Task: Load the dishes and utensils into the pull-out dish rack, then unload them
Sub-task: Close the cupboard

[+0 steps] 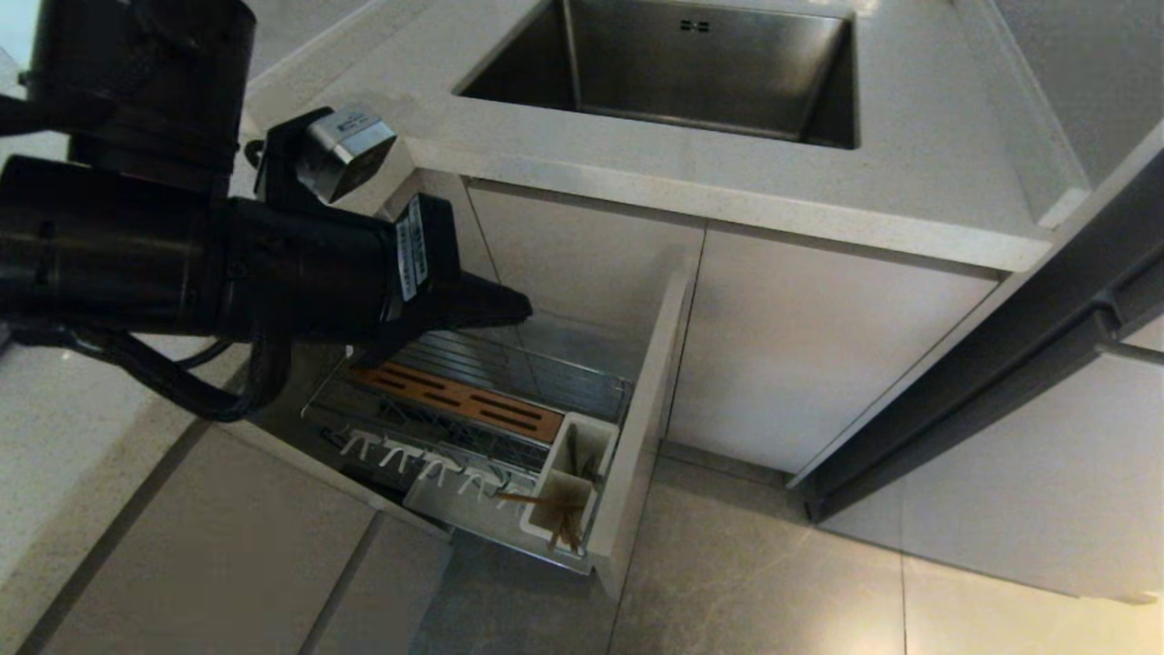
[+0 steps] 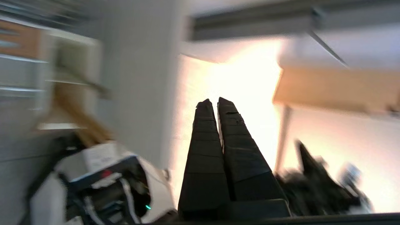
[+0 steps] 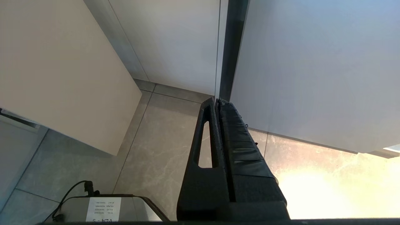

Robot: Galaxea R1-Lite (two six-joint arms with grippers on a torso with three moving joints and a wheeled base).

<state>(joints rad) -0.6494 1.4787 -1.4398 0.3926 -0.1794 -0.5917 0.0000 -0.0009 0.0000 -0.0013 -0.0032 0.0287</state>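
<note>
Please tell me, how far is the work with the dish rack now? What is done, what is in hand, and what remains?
Done: the pull-out dish rack is open, and the chopsticks lie in its white utensil cup.
In hand: nothing. The left pincer is shut and empty above the rack; the right pincer is shut, parked well above the floor.
Left: no plate, bowl or spoon is in view, so I cannot tell if loading or unloading is next.

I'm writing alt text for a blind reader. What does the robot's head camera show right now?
A black robot arm reaches in from the left, its shut left gripper empty above a pull-out dish rack drawn out of a cabinet. Wooden chopsticks stand in the rack's white utensil cup. Above, a steel sink sits in a pale countertop.
</note>
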